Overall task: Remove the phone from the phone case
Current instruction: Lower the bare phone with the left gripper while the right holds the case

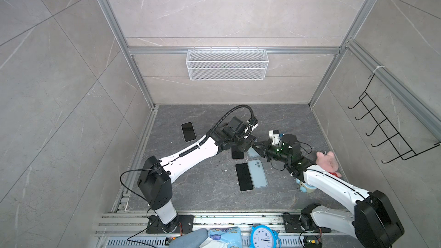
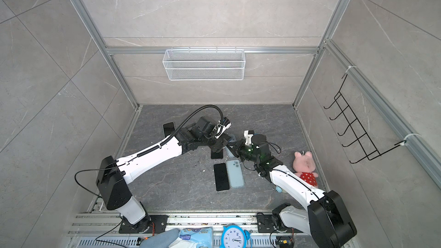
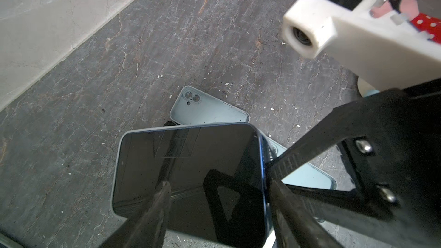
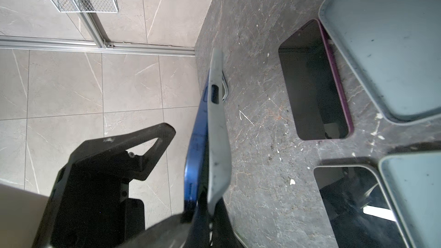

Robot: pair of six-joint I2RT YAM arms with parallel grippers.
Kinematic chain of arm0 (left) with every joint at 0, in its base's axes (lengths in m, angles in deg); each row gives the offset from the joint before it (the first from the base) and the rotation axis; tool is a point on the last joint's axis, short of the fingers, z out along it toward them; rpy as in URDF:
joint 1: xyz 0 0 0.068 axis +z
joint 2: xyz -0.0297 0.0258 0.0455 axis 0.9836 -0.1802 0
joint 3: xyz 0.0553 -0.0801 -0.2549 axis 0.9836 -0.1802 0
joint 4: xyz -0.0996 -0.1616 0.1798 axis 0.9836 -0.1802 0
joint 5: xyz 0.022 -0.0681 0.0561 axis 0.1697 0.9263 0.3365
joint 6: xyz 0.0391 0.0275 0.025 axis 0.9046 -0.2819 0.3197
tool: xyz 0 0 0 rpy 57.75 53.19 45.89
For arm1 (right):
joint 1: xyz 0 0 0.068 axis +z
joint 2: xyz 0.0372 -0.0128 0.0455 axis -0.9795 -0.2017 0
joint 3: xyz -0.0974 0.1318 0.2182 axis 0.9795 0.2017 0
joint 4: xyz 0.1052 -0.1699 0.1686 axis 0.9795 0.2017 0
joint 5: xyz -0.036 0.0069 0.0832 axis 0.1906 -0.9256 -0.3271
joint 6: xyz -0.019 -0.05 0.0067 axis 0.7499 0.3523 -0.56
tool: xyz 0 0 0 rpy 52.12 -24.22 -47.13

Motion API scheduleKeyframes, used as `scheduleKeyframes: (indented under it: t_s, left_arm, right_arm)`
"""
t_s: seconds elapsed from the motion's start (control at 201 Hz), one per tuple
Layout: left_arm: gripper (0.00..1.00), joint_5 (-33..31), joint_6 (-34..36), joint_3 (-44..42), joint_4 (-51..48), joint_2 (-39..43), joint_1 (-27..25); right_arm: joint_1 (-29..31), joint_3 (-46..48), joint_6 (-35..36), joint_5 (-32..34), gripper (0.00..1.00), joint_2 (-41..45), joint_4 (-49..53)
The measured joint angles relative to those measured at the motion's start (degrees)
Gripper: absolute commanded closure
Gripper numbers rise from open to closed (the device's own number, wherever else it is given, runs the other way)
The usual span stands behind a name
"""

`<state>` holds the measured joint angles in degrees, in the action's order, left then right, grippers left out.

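**Phone half out of its case above the worktop**
The blue-edged phone (image 3: pixel 191 175) hangs between both arms over mid-worktop (image 1: pixel 202 187), with the grey-blue phone case (image 4: pixel 218 139) sprung off one short end. The right gripper (image 4: pixel 205 220) is pinched tight on the case's lip. The left gripper (image 3: pixel 219 194) straddles the phone part-open, one finger (image 4: pixel 148 144) clear of it. Spare phones (image 1: pixel 244 176) and empty cases (image 1: pixel 257 174) lie just beneath; bare worktop runs to the back wall (image 1: pixel 226 91). The screen is dark and glossy.

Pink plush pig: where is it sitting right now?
In both top views the pink plush pig lies at the table's right edge, near the right wall, just beside the right arm.
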<state>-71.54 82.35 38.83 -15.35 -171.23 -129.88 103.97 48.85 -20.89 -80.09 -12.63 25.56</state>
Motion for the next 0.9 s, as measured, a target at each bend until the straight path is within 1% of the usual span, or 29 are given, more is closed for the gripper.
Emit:
scheduleKeyframes:
  t_s: [0.354, 0.588, 0.792, 0.897]
  left_arm:
    - [0.36, -1.2, 0.46, 0.04, -0.04, -0.87, -0.07]
    - [0.38, -5.73, 2.62, 0.66, -0.24, -1.88, -1.97]
    - [0.45, -10.01, 4.96, 0.92, -0.35, -3.28, -3.54]
    - [0.51, -12.0, 6.03, 0.92, -0.33, -3.89, -4.55]
  right_arm:
    - [0.5, 0.0, -0.02, 0.72, 1.0, -0.68, 0.17]
    - [0.81, 0.0, -0.04, 1.95, 1.0, -0.92, 1.07]
    - [1.27, 0.0, -0.04, 3.37, 1.0, -1.4, 2.51]
    - [1.49, 0.0, -0.04, 4.07, 1.0, -1.51, 3.34]
